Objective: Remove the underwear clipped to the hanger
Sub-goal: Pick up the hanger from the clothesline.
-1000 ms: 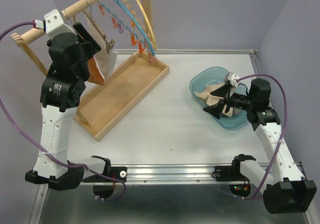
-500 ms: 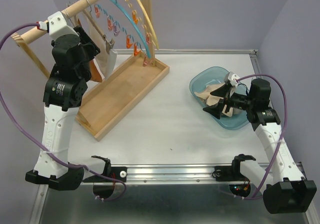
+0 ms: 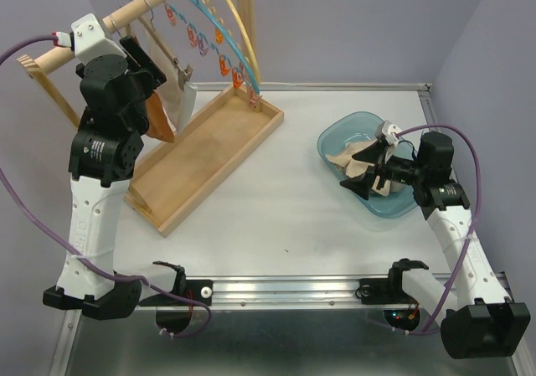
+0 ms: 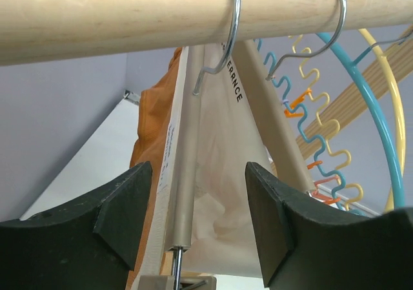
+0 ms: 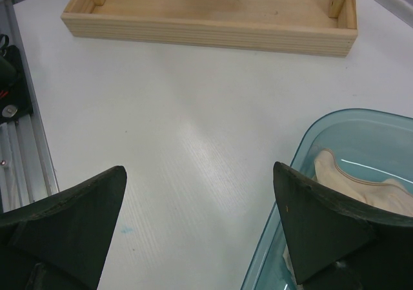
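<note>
A rust-orange pair of underwear (image 3: 159,118) and a white pair (image 3: 181,98) hang clipped to a beige hanger (image 4: 186,174) on the wooden rod (image 3: 142,7). My left gripper (image 3: 149,62) is open just under the rod. In the left wrist view its fingers (image 4: 197,219) stand either side of the hanger's bar, with the white cloth (image 4: 226,193) between them and the orange cloth (image 4: 150,128) to the left. My right gripper (image 3: 356,171) is open and empty at the left rim of a blue bowl (image 3: 335,137) that holds beige underwear (image 3: 347,157).
The rack stands in a shallow wooden tray (image 3: 209,154), also seen in the right wrist view (image 5: 213,31). Blue and yellow round clip hangers (image 3: 226,33) with orange and pink clips hang further along the rod. The bowl's rim (image 5: 303,161) and beige cloth (image 5: 361,183) lie under the right finger.
My left gripper shifted slightly to the right beside the hanger and came back. The round clip hangers swung a little. The right arm has not moved.
</note>
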